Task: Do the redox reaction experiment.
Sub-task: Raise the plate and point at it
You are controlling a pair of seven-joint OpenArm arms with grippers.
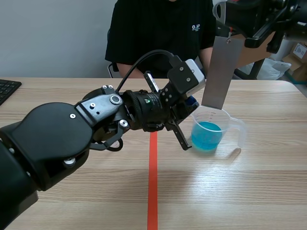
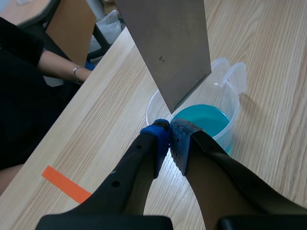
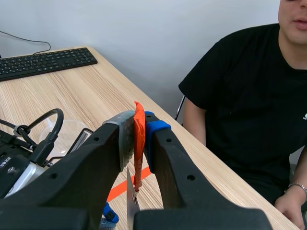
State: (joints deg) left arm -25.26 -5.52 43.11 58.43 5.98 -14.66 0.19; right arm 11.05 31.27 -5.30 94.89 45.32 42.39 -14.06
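Note:
A clear plastic beaker (image 1: 236, 125) (image 2: 232, 79) holding blue liquid (image 1: 206, 134) (image 2: 206, 119) stands on the table right of the middle. My left gripper (image 1: 188, 120) (image 2: 170, 138) is at its near left rim, with the pads closed tight and empty. A grey metal sheet (image 1: 220, 72) (image 2: 168, 48) (image 3: 130, 207) hangs upright above the beaker, its lower corner just over the liquid. It hangs from an orange tag (image 3: 138, 143). My right gripper (image 1: 230, 26) (image 3: 139, 129), raised at the top right, is shut on that tag.
A person in a black shirt (image 1: 158, 28) sits across the table, one hand (image 3: 290, 206) resting near the far edge. A black keyboard (image 1: 7, 88) (image 3: 45, 62) lies at the far left. An orange tape line (image 1: 152, 182) runs down the table's middle.

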